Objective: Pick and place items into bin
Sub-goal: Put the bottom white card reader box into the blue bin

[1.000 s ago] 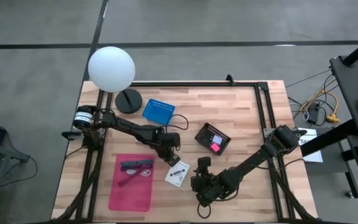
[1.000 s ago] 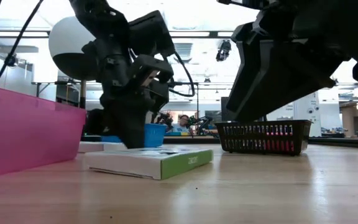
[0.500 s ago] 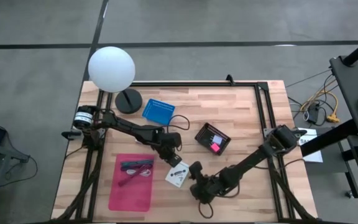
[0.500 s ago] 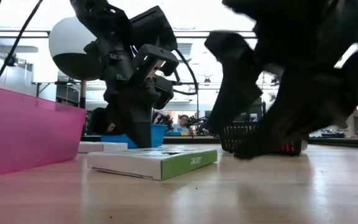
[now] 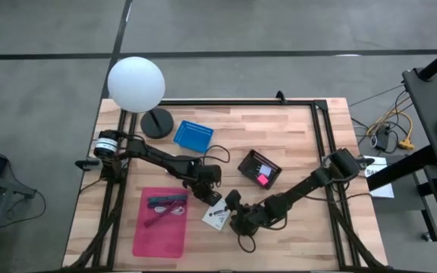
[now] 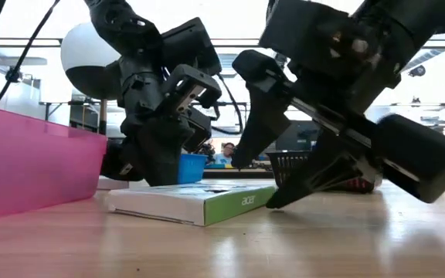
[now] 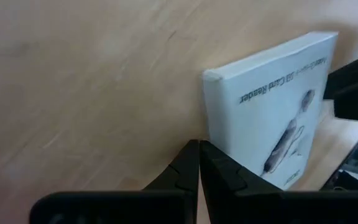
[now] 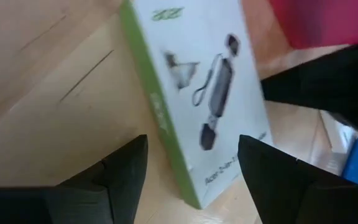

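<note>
A flat white box (image 5: 216, 215) with a green side and a printed cable picture lies flat on the table, also in the low view (image 6: 191, 199). My left gripper (image 5: 212, 193) is shut, its fingertips (image 7: 199, 149) low beside the box's white edge (image 7: 211, 118). My right gripper (image 5: 232, 206) is open and tipped down at the box's green end (image 6: 246, 199); its fingers (image 8: 126, 168) straddle the box's corner (image 8: 194, 196). The pink bin (image 5: 160, 231) holds purple and magenta pens (image 5: 165, 202). My left gripper's shut fingertips stand right at the box's white edge, near a corner (image 7: 207, 78), coming down at a slant from the table's far left. I cannot tell whether they touch it. My right gripper's fingers flank the green end; no touch shows.
A black mesh basket (image 5: 259, 168) with a pink item sits to the right of the box. A blue tray (image 5: 193, 135) and a lamp with a white globe (image 5: 136, 83) on a black base (image 5: 156, 121) stand at the far left. Bare wood lies along the near right.
My right gripper has come down and turned at the box's green end, tipping down with its fingers open. In the low view the box's green end has shifted a little to the right while my left gripper stays at its far side.
</note>
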